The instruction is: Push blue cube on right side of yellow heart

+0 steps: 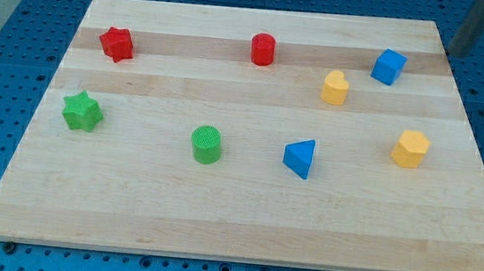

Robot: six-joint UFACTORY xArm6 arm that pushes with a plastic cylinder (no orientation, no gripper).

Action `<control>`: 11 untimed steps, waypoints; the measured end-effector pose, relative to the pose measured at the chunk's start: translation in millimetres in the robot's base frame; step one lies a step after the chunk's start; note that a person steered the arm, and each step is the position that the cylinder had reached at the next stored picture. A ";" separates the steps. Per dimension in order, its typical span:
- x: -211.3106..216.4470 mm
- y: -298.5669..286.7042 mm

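Rod: only a blurred stretch showed at the view's top right corner; my tip (456,53) seemed off the board (242,224), no pincer fitted, so no open or closed state
Blue cube (388,67): lay up-right of the yellow heart (335,87), near, apart
Risk: I judged a push from the right could drive the cube into the heart
Risk: an off-centre push might spin it aside

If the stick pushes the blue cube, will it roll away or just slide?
The blue cube probably slides: its flat faces give it nothing to roll on. The wooden board looks smooth, so it should glide easily. Pushed off-centre, it may turn a bit. My tip is visible here.
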State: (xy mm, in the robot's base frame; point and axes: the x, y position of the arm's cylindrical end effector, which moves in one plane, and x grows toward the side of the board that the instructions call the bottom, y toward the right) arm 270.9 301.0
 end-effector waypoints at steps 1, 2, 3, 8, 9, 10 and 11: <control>17.2 -34.0; 32.6 -61.7; 32.8 -110.0; 96.8 -121.3; 111.3 -137.8; 75.9 -112.7; 50.2 -114.1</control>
